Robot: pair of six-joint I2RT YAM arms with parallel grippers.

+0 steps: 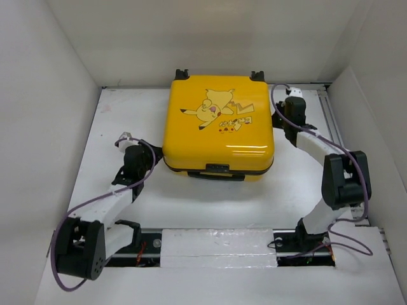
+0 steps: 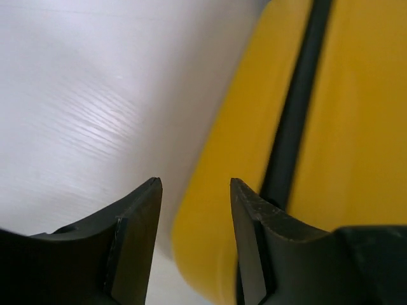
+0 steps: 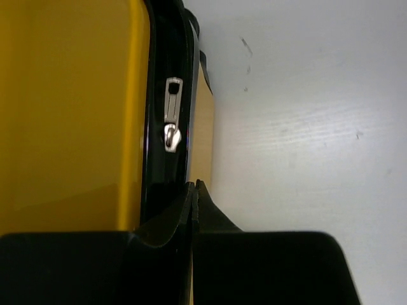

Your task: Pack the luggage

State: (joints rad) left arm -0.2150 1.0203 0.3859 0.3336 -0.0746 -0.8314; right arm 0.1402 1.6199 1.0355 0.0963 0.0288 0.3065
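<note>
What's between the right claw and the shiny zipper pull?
Only black zipper trim separates the right gripper from the zipper pull, in the right wrist view.

The left arm [image 1: 105, 213] and right arm [image 1: 315, 149] share white links, black joints, purple cables [image 1: 81, 204] and black tapered fingers [image 2: 137, 222].

Luggage [image 1: 219, 127]: one unit. Tabletop [image 1: 127, 121]: one. Arms: two, designated left arm [image 1: 114, 203] and right arm [image 1: 318, 149]. Pincers: two, designated left pincer [image 2: 194, 184] and right pincer [image 3: 194, 185]. Visible wheels on the luggage: two, far-left wheel [image 1: 182, 74] and far-right wheel [image 1: 257, 75]. Zipper pull [image 3: 171, 114]: one. Cartoon figure [image 1: 210, 109] on the shell: one.
</note>
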